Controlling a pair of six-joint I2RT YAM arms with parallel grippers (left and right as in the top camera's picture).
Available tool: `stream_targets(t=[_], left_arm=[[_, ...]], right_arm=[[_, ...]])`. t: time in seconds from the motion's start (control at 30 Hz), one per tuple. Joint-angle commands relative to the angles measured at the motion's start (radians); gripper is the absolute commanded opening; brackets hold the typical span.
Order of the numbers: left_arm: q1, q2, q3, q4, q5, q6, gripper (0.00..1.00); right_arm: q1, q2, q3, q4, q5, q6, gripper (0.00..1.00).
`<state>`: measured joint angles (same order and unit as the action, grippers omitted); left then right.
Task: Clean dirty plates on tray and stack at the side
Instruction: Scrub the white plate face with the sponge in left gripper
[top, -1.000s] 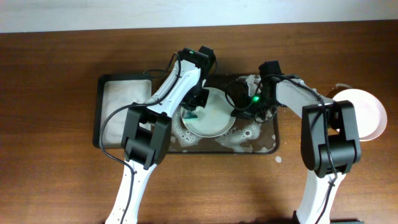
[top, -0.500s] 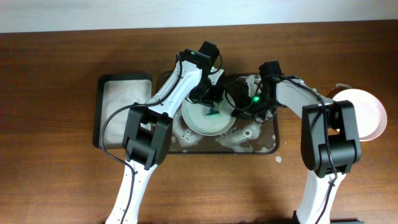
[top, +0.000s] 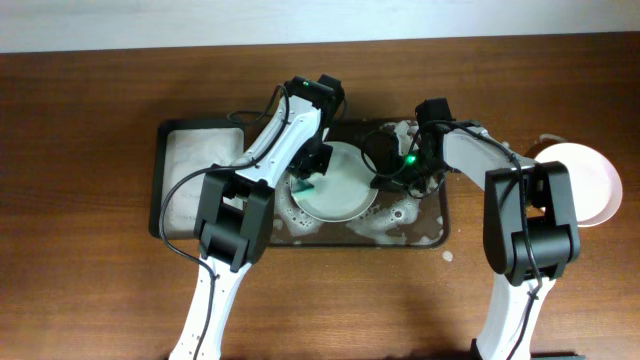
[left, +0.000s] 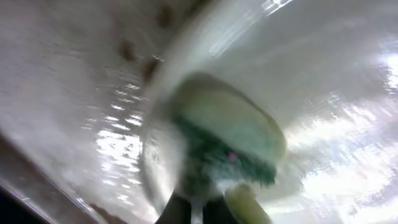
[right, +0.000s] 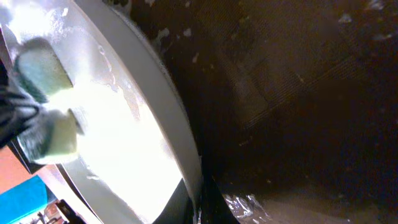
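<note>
A pale mint-green plate (top: 340, 190) lies wet and soapy in the dark tray (top: 425, 238). My left gripper (top: 308, 182) is shut on a green-and-yellow sponge (left: 231, 138) and presses it on the plate's left part. In the left wrist view the dark fingertips (left: 180, 211) pinch the sponge from below, above the glossy plate (left: 336, 81). My right gripper (top: 384, 180) is shut on the plate's right rim. The right wrist view shows the plate's rim (right: 163, 106) clamped at my right gripper (right: 198, 202), with the sponge (right: 42, 73) at the far left. Orange-brown smudges (left: 127, 50) mark the wet surface beside the plate.
Soap foam (top: 400, 215) lies over the tray's floor around the plate. A smaller black tray (top: 157, 185) with a whitish layer inside adjoins on the left. A pale pink plate (top: 585, 185) rests on the wooden table at the right. A small white fleck (top: 448, 256) lies near the tray's front right corner.
My left gripper swept the sponge across the plate toward its right middle and has come back to the left part. The right gripper has kept its hold on the rim.
</note>
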<state>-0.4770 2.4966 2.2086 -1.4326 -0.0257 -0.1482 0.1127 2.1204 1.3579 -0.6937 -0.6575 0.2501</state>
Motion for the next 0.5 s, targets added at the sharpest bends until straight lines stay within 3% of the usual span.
stream_targets(t=[0.0,0.1,0.47], left_arm=[[0.011,0.024,-0.009,-0.030,0.363,0.229,0.00],[0.010,0.024,-0.009,-0.026,0.531,0.311,0.00],[0.004,0.024,-0.010,0.055,0.531,0.262,0.00]], right_arm=[[-0.002,0.013,-0.015,-0.005,0.022,-0.006,0.04],[-0.002,0.013,-0.015,-0.005,0.022,-0.006,0.04],[-0.002,0.013,-0.015,-0.005,0.022,-0.006,0.04]])
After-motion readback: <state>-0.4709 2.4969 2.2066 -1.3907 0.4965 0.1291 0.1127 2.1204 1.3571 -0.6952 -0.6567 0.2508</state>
